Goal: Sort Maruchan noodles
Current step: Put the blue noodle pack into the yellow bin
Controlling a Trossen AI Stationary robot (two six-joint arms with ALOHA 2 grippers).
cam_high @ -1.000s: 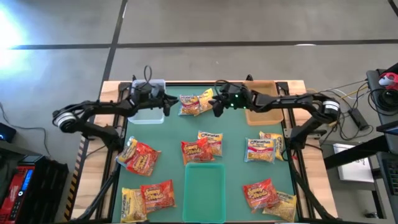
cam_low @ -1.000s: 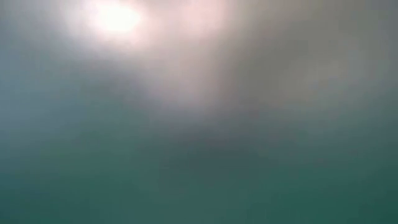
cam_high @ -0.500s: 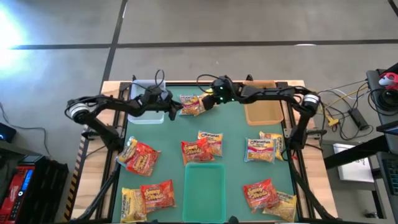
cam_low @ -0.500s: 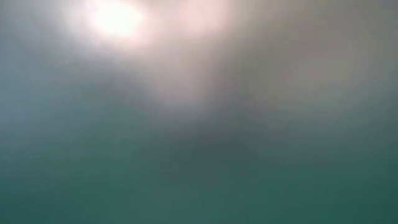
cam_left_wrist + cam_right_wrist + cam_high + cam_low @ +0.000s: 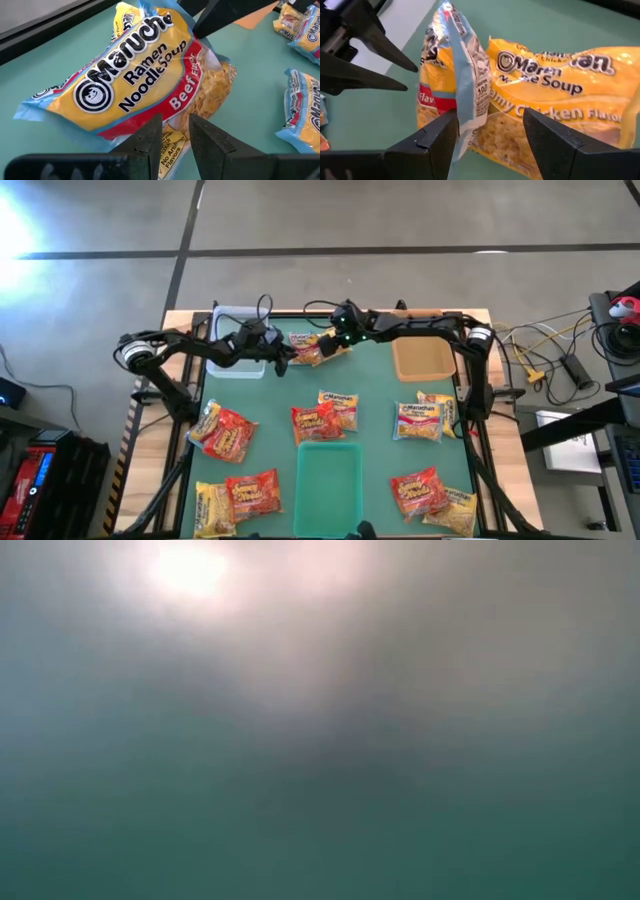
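Glossy crinkly plastic packs on matt green table

Beef ramen packet & creamy chicken ramen packet: shiny printed plastic film, wrinkled, w/ crimped edges, blue on the beef one. Table: smooth matt green top, pale wood rim. End effector fingers: matt black plastic. Brown tray: smooth, dull. Clear tray: translucent plastic.

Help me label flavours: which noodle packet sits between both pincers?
The far-edge pair: a Beef packet beside a Creamy Chicken one, apart from the rest nearer the green tray.
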